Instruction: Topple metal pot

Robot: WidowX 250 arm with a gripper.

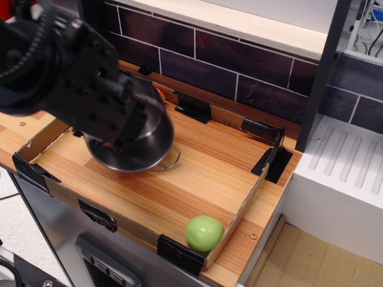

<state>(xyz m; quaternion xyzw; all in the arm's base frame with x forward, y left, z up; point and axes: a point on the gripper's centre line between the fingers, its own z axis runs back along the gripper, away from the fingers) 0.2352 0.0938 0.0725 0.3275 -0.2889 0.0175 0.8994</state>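
The metal pot (149, 140) is a shiny steel cylinder lying tilted at the left of the wooden tray floor (209, 167). Its open mouth faces toward the camera, and its lower rim sits at the wood. One thin wire loop handle (172, 162) shows at its lower right. My black gripper (122, 122) reaches over the pot's left rim and into its mouth, and seems shut on the rim. The bulky arm hides the fingers and the pot's left side.
A green apple (204, 232) lies in the tray's front right corner. Low cardboard walls (242, 209) with black tape ring the tray. A dark brick backsplash (239, 72) stands behind. A white ridged drainer (347, 173) sits to the right. Something small and orange (158, 92) peeks out behind the pot.
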